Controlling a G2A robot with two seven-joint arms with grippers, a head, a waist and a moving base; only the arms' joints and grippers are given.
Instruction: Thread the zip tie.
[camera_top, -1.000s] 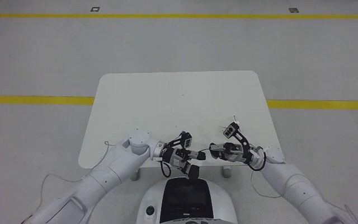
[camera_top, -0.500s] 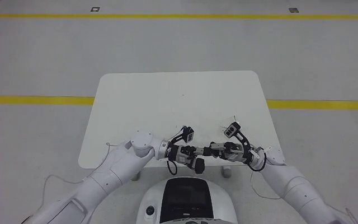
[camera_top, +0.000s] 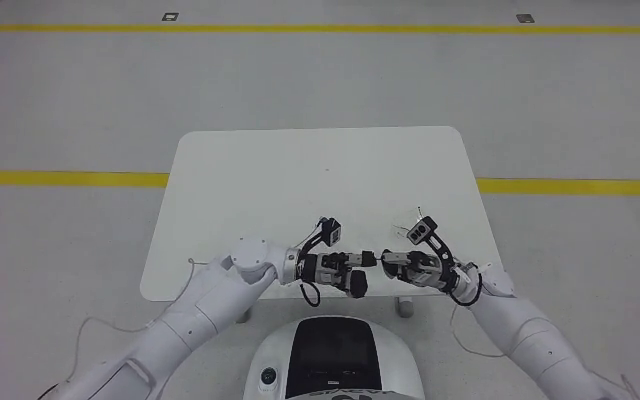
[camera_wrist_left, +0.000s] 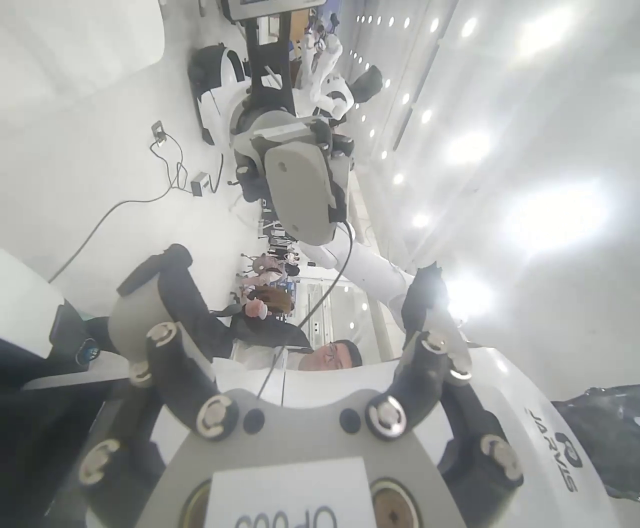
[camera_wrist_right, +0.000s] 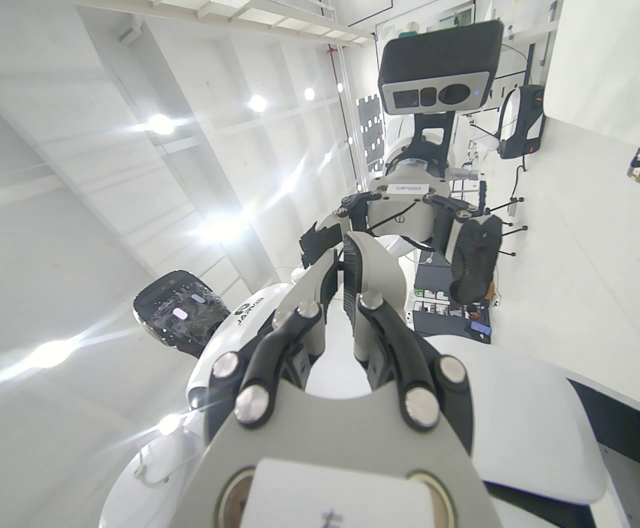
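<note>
We see the left tool (camera_top: 361, 262) spread wide, facing the right tool (camera_wrist_right: 339, 267) above the near edge of the tabletop (camera_top: 320, 170). The right tool is pinched narrow on what looks like the zip tie (camera_wrist_right: 395, 216), a thin black strand reaching between the left tool's fingers.

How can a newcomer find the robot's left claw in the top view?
Start at the white table and go to its near edge. There the left claw is spread wide open, while the right claw facing it is closed.
</note>
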